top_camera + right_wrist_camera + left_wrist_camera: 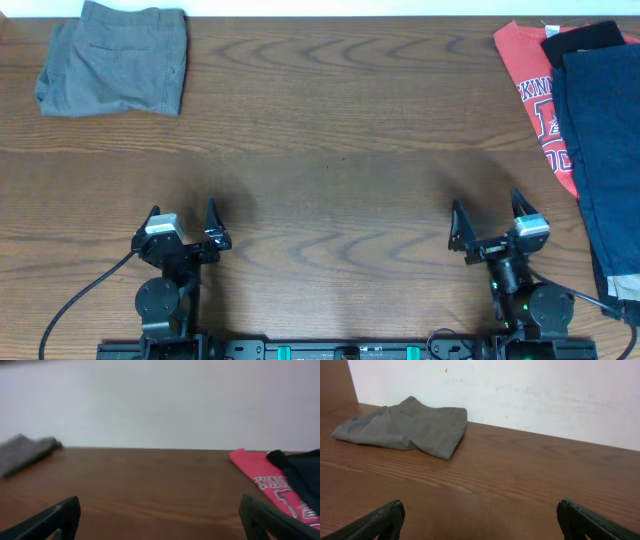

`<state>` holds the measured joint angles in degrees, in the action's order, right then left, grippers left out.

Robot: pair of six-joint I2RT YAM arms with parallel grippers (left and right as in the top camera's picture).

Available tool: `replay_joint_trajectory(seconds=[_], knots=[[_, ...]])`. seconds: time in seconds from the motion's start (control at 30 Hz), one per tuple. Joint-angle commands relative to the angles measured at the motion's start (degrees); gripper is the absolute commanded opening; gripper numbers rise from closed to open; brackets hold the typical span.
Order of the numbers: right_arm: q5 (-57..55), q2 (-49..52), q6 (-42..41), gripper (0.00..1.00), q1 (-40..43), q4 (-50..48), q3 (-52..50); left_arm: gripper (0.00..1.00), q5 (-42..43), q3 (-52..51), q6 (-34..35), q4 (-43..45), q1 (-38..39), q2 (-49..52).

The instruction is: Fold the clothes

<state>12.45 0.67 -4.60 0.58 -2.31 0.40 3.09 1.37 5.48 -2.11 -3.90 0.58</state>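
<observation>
Seemingly the grey shorts [113, 58] lie folded; I have yet to fold the red T-shirt [525, 75] and navy garment [610, 150], left tool [182, 210] and right tool [487, 203] both apart, empty

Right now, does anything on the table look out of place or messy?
Nothing looks spilled or damaged. The grey shorts sit folded at the far left. The only untidy spot is far right, where a red T-shirt, black garment and navy garment overlap in a loose pile.
</observation>
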Motion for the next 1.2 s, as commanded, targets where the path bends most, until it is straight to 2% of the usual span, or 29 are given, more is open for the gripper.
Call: replay_joint_trajectory(seconds=[0.0, 0.07, 0.17, 0.33, 0.6, 0.83, 1.17], knots=[[0.22, -0.39, 10.16, 0.99, 0.85, 1.92, -0.09, 0.98, 0.35, -1.14, -0.94, -1.66, 0.17, -0.35], [0.2, -0.39, 12.31, 0.99, 0.85, 4.66, -0.09, 0.98, 0.33, -1.14, -0.94, -1.66, 0.17, -0.35], [0.02, -0.39, 11.02, 0.99, 0.85, 5.55, -0.09, 0.98, 0.33, -1.14, -0.94, -1.66, 0.17, -0.35], [-0.5, -0.39, 5.11, 0.99, 0.85, 5.57, -0.09, 0.98, 0.33, -1.14, -0.94, -1.66, 0.17, -0.35], [-7.89, -0.39, -8.37, 0.99, 0.87, 6.34, -0.09, 0.98, 0.33, -1.14, -0.94, -1.66, 0.17, -0.35], [-8.79, -0.39, -3.02, 0.99, 0.87, 6.4, -0.09, 0.98, 0.33, -1.14, -0.94, -1.66, 0.17, -0.35], [-8.37, -0.39, -3.04, 0.99, 0.87, 6.34, -0.09, 0.98, 0.35, -1.14, -0.94, -1.66, 0.17, -0.35]])
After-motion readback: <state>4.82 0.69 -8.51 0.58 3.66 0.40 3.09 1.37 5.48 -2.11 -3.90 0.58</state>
